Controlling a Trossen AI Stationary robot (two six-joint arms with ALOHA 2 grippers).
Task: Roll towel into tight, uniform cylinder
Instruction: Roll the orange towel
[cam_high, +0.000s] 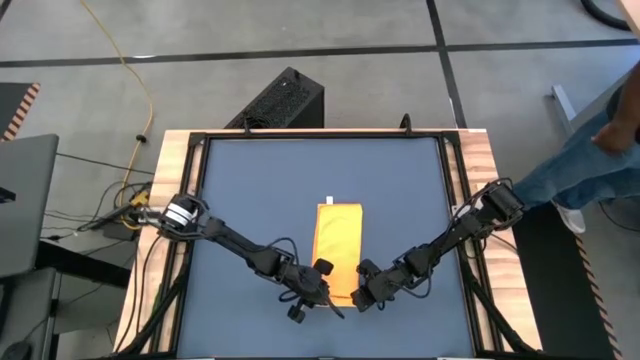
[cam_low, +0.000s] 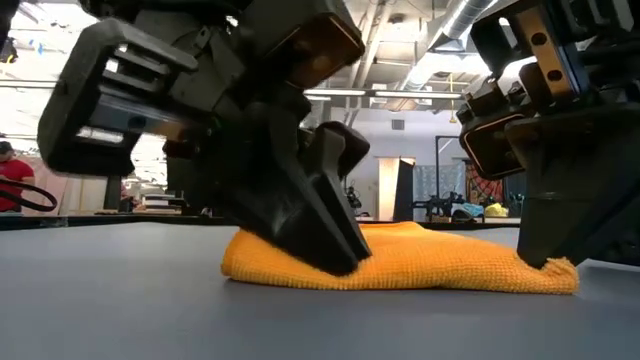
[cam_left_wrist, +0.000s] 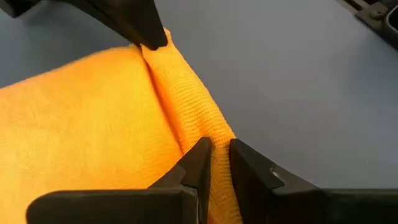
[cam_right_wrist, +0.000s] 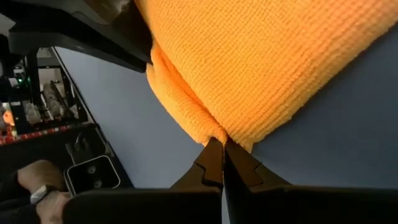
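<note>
High view first: my left gripper (cam_high: 322, 286) sits at the near end of the towel (cam_high: 338, 240), jaws pinching a raised fold of yellow cloth between them. That towel lies flat on the dark blue mat (cam_high: 240, 190), stretching away beyond my fingertips, small white tag (cam_high: 329, 202) at its far end. Over to my right gripper (cam_high: 364, 292): clenched tight on the near corner, cloth bunched right at the tips.
</note>
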